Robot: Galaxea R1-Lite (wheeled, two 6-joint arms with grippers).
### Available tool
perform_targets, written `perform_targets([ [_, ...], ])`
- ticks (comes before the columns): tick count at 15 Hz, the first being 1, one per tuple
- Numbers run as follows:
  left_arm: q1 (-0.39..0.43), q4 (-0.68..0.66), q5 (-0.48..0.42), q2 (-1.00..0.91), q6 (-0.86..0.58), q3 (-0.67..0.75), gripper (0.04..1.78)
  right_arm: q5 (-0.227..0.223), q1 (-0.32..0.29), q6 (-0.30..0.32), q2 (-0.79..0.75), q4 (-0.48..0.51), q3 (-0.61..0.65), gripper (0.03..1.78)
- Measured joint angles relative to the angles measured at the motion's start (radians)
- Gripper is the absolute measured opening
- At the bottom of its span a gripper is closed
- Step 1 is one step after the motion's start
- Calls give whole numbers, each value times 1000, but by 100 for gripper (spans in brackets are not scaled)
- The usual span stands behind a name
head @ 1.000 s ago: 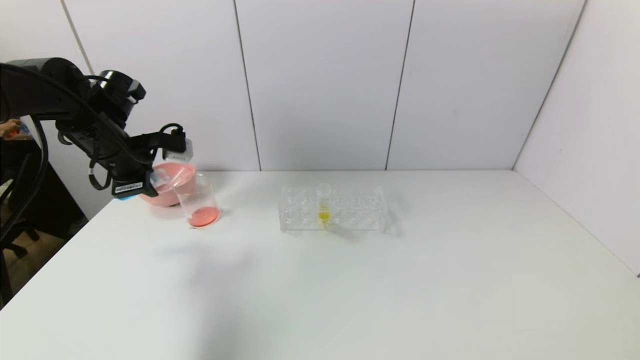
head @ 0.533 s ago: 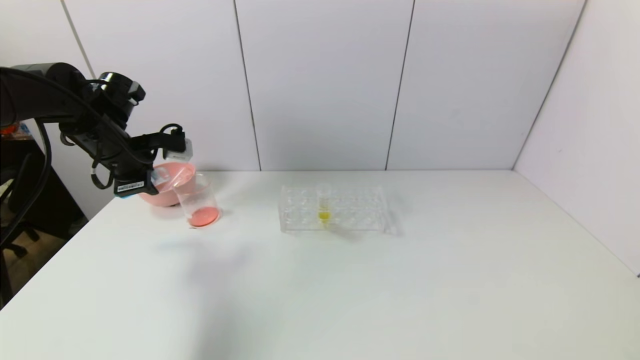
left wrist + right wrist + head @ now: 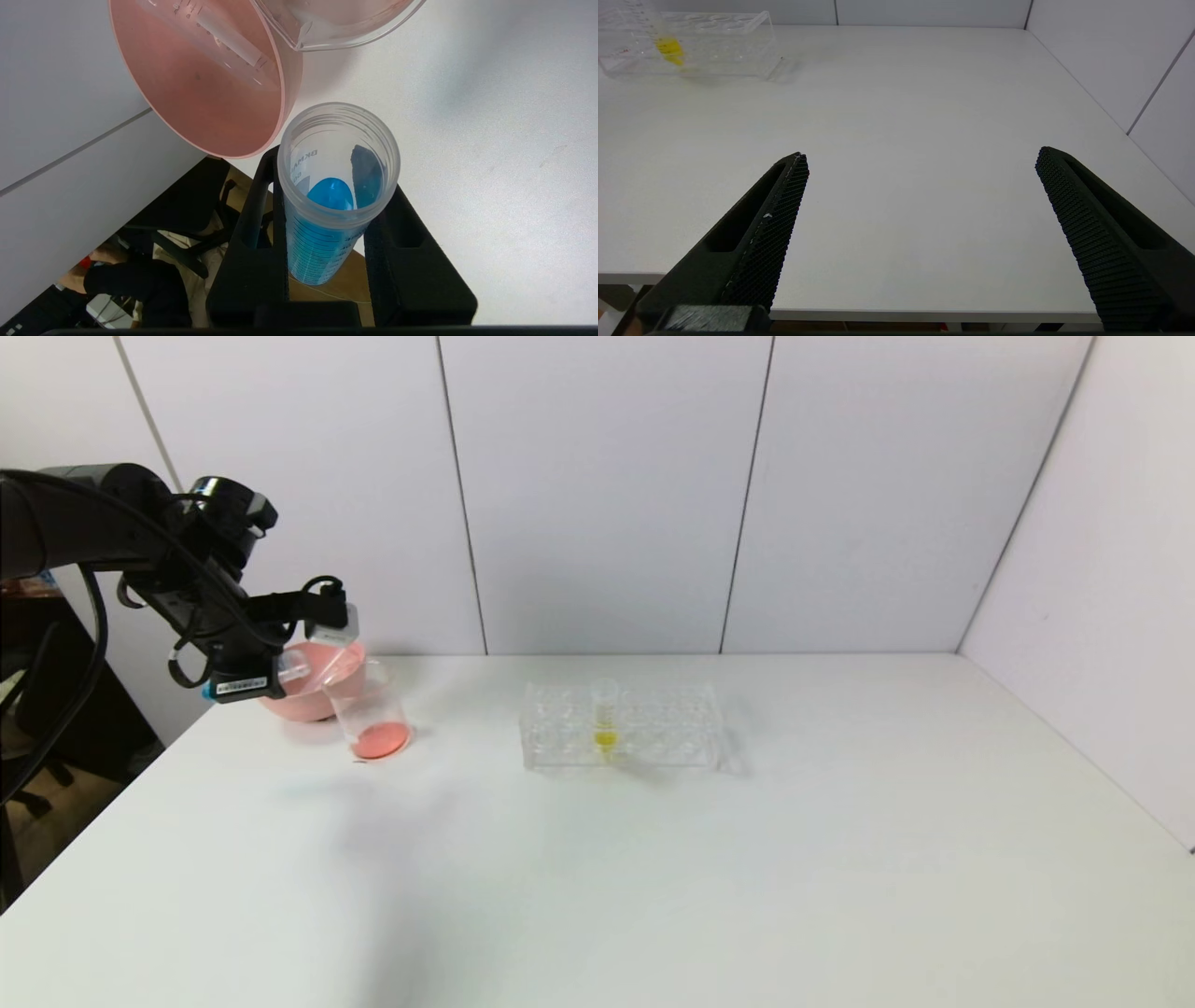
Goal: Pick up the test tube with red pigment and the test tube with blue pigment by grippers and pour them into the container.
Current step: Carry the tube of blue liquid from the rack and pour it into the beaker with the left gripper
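My left gripper (image 3: 271, 674) hangs at the table's far left, shut on the test tube with blue pigment (image 3: 322, 242). The tube is tilted, with blue liquid pooled inside and its open mouth (image 3: 295, 665) towards the container (image 3: 369, 709). This clear beaker has a layer of red liquid at its bottom, and its rim (image 3: 336, 28) lies just beyond the tube's mouth. A clear tube with no liquid (image 3: 219, 39) lies in the pink bowl (image 3: 201, 93). I cannot tell whether it is the test tube with red pigment. My right gripper (image 3: 922, 156) is open over the table's near edge, holding nothing.
The pink bowl (image 3: 291, 707) stands behind the beaker, touching it. A clear tube rack (image 3: 621, 723) sits mid-table with one tube of yellow liquid (image 3: 605, 721) upright in it. White walls close off the back and right sides. The floor drops off left of the table.
The left arm has sunk a little and its wrist has turned slightly. The blue tube stays gripped beside the bowl and beaker.
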Motion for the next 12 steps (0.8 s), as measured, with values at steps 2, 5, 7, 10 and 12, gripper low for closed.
perform_targets([
  [2,-3,-8,5,7,3,-2,47,0,0,0,0,0,0,177],
  [5,-5,-23,10,16,16,-3,47,0,0,0,0,0,0,177],
  [7,-11,-32,27,22,16,-3,47,0,0,0,0,0,0,177],
  [10,-22,-36,52,27,16,-3,47,0,0,0,0,0,0,177],
  [12,-30,-39,66,30,15,-9,47,0,0,0,0,0,0,177],
])
